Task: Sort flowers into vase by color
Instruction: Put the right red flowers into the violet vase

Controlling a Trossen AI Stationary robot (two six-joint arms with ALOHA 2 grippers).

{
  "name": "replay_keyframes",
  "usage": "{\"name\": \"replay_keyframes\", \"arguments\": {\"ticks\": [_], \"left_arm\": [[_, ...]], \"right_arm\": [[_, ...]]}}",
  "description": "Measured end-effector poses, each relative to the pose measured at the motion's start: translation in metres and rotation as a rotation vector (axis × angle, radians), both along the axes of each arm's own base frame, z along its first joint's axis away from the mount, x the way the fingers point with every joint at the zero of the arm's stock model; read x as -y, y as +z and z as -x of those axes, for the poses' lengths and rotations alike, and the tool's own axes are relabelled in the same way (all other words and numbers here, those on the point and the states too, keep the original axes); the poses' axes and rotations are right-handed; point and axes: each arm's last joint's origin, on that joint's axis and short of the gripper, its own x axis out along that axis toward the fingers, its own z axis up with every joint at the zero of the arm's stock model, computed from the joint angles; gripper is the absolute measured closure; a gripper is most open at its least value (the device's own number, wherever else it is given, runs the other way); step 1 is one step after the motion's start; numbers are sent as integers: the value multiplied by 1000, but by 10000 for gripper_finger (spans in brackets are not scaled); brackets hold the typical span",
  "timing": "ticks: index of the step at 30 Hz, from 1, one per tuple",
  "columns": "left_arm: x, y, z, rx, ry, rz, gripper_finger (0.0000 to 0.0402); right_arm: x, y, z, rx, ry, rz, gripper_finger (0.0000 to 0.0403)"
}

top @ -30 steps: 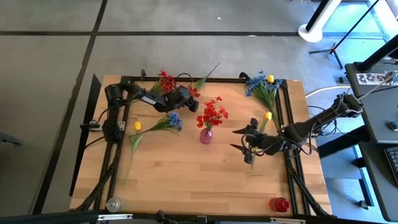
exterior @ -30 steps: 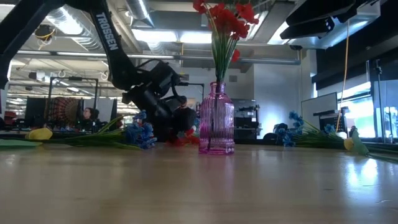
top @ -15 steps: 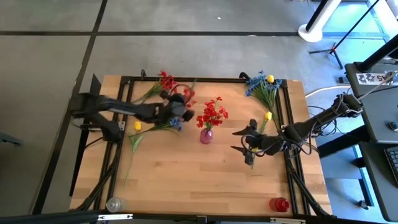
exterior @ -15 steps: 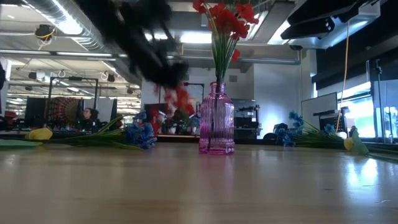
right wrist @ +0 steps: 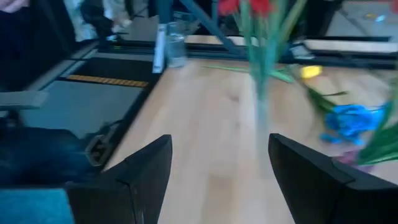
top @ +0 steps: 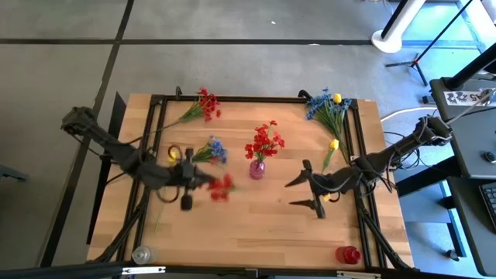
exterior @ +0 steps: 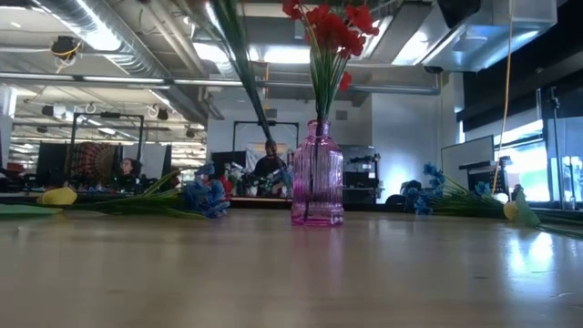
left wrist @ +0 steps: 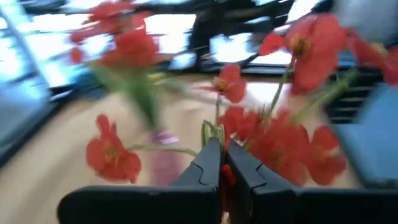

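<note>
Jaws of the left gripper (left wrist: 222, 171) are clamped on a red sprig (top: 221, 187); the right gripper (top: 313, 191) has jaws apart above the bench (top: 256, 225).

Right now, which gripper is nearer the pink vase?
Right. The left gripper, holding a red sprig, sits just left of the pink vase; the right gripper, open, is slightly nearer, on the right.

Flowers and vase, sorting under way

A pink glass vase (top: 256, 168) stands upright mid-worktop with a bunch of red flowers (top: 264, 140) in it. A red sprig (top: 221, 187) is pinched in the left gripper (top: 188, 180), left of the vase. Another red sprig (top: 204, 105) lies at the far edge; a blue sprig (top: 213, 149) and a yellow bud (top: 171, 156) lie left of the vase. Blue flowers (top: 324, 107) with yellow buds (top: 336, 98) lie at the far right.
</note>
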Motion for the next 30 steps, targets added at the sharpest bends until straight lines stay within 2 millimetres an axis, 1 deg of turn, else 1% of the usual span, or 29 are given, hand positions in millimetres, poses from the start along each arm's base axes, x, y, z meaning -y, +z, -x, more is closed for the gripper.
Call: {"name": "replay_keyframes", "arguments": {"ticks": [2, 5, 8, 11, 15, 18, 21, 26, 30], "left_arm": [[15, 2, 0, 40, -77, 4, 400], [35, -2, -10, 96, -139, -19, 401], [52, -13, -29, 150, -161, -63, 401], [62, -28, -52, 207, -157, -111, 401], [69, -41, -73, 290, -189, -117, 401], [73, -47, -81, 328, -219, -105, 401], [73, -53, -86, 336, -230, -90, 401], [75, -56, -89, 359, -230, -38, 401], [75, -54, -89, 379, -227, -24, 401]], "right_arm": [[-7, -1, 3, -9, 31, -19, 137], [-22, -6, 5, -26, 43, -48, 137], [-40, -16, 3, -24, 5, -35, 137], [-56, -31, -6, -6, -85, -41, 137], [-71, -54, -23, 35, -231, -97, 137], [-78, -69, -36, 70, -273, -147, 137], [-83, -80, -44, 96, -268, -153, 137], [-88, -91, -50, 135, -235, -40, 137], [-97, -94, -58, 162, -162, -85, 137]]}}
